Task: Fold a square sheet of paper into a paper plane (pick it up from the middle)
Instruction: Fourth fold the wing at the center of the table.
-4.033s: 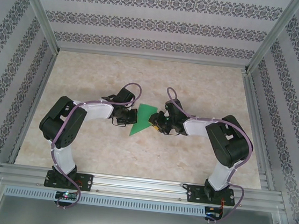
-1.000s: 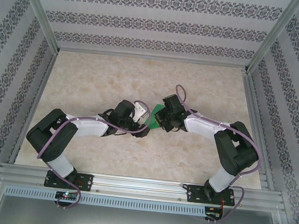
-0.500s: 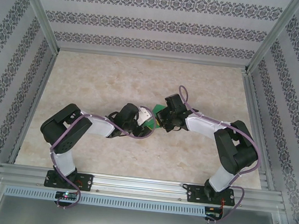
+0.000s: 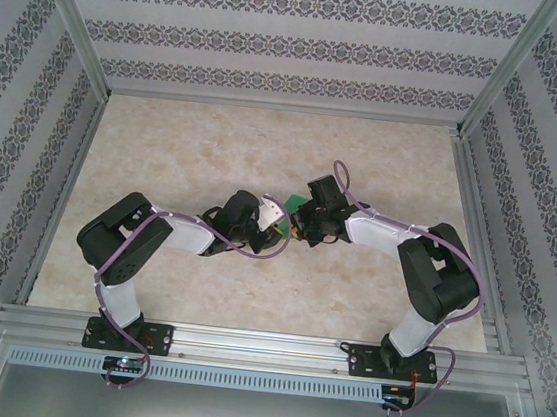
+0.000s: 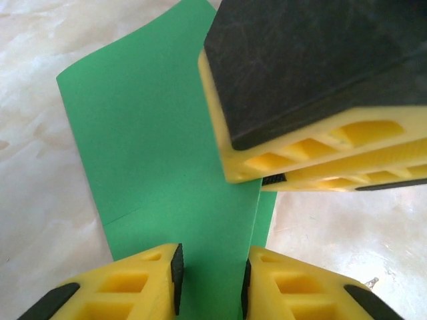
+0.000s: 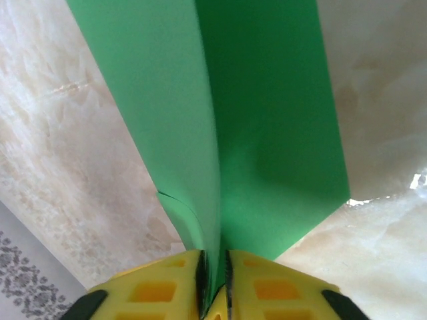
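Two arms drawn in over the marbled table (image 4: 165, 145), wrists almost meeting at its middle. Of the pair, the left arm (image 4: 155, 230) re-posed over the last second, elbow shifted inward and wrist carried toward its neighbour; the right arm (image 4: 397, 232) hardly moved in that time.

Next in size, the left gripper (image 5: 211, 285), brought right up beside the right gripper (image 6: 215, 285), near enough for the other's black-and-yellow bulk to loom across the left wrist view.

Between them, at mid-table, the square sheet of paper (image 5: 160, 133): bright green, already doubled along a centre fold, flaps falling away to either side in the right wrist view, almost hidden under the wrists from above. Lifted or resting on the table: not clear.

Smaller still, the left fingers (image 5: 143, 293): narrowed from wide but not yet together, standing either side of the green strip with a plain gap, no bite on the paper to be seen. Then the right fingers (image 6: 150, 297): set close, nipping the raised fold in a thin slot; slackening or not, cannot tell.

Reads as a second hold being set, or a handover: probably mid-fold, far from a finished dart. Best to land the left pads on the fold before any release on the right, else risk a dropped or skewed sheet.

Last, a small kink in the paper's edge just left of the right pads.
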Controlling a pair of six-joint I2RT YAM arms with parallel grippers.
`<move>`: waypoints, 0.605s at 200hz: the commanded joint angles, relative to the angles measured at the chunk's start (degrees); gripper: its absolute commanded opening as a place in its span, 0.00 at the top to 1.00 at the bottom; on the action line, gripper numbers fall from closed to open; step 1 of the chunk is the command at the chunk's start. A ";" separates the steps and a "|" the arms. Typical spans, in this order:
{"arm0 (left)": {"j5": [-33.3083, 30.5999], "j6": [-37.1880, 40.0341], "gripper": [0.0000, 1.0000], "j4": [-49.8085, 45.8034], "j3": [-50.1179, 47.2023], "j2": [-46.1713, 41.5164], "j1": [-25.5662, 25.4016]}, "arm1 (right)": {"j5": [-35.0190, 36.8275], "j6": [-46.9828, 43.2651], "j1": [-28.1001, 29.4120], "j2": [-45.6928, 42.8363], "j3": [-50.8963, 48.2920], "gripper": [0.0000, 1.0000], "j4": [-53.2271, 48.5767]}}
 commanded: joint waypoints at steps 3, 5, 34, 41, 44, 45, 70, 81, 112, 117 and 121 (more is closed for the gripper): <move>-0.38 0.29 0.73 2.23 1.07 0.79 -0.63 | -1.65 -0.89 -0.82 0.82 1.33 0.69 -1.33; -0.34 0.27 0.73 2.22 1.05 0.83 -0.67 | -1.78 -0.99 -0.83 0.82 1.37 0.67 -1.33; 0.50 -0.50 0.78 2.03 1.14 1.36 -0.63 | -1.92 -2.26 -1.73 -0.37 1.51 0.52 -1.90; 1.03 -0.85 0.79 2.15 1.09 1.40 -0.55 | -1.75 -2.70 -2.03 -0.94 1.35 0.48 -2.05; 1.14 -1.02 0.80 2.21 1.02 1.45 -0.58 | -1.65 -2.96 -2.20 -1.16 1.39 0.47 -2.24; 1.14 -1.13 0.80 2.21 1.00 1.45 -0.61 | -1.63 -3.05 -2.26 -1.27 1.37 0.46 -2.27; 2.43 -2.96 0.82 1.70 1.05 1.33 -0.37 | -0.42 -6.96 -3.89 -4.08 1.01 0.34 -2.80; 2.90 -4.69 0.83 1.56 1.02 1.05 -0.23 | 0.34 -9.97 -4.64 -5.63 0.75 0.32 -2.39; 3.92 -12.34 0.86 -1.62 2.19 0.32 0.58 | 0.68 -19.78 -6.18 -9.39 -2.61 0.30 3.74; 4.14 -13.97 0.86 -1.98 2.42 0.22 0.75 | 0.95 -21.09 -6.23 -9.90 -3.38 0.31 4.99; 4.26 -15.23 0.86 -2.08 2.40 0.15 0.84 | 1.24 -22.07 -6.36 -10.22 -3.98 0.31 5.73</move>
